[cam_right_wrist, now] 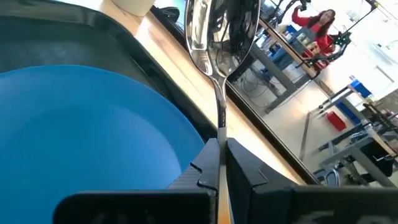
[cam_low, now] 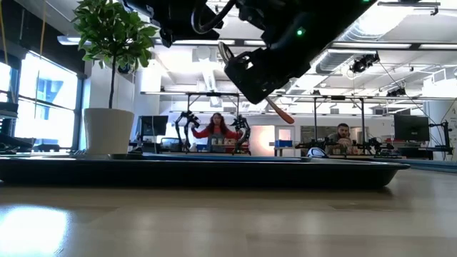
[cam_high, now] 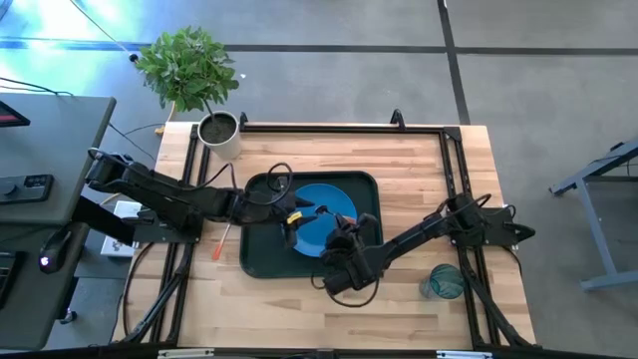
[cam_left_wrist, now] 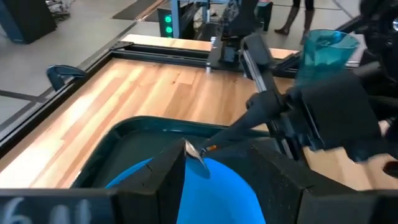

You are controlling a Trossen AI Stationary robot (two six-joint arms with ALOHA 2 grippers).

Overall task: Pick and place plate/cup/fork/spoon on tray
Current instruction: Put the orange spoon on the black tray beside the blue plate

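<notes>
Potted plant (cam_high: 204, 95), distant seated people (cam_low: 216, 128)

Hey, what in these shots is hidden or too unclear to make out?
- Left gripper: high view, too small and dark over the dark green rectangular tray to tell whether it is open.
- Round bright blue plate: high view, partly covered by both arms.
- Orange-handled metal spoon: right wrist view, its handle disappears between the right gripper's shut fingers.
</notes>
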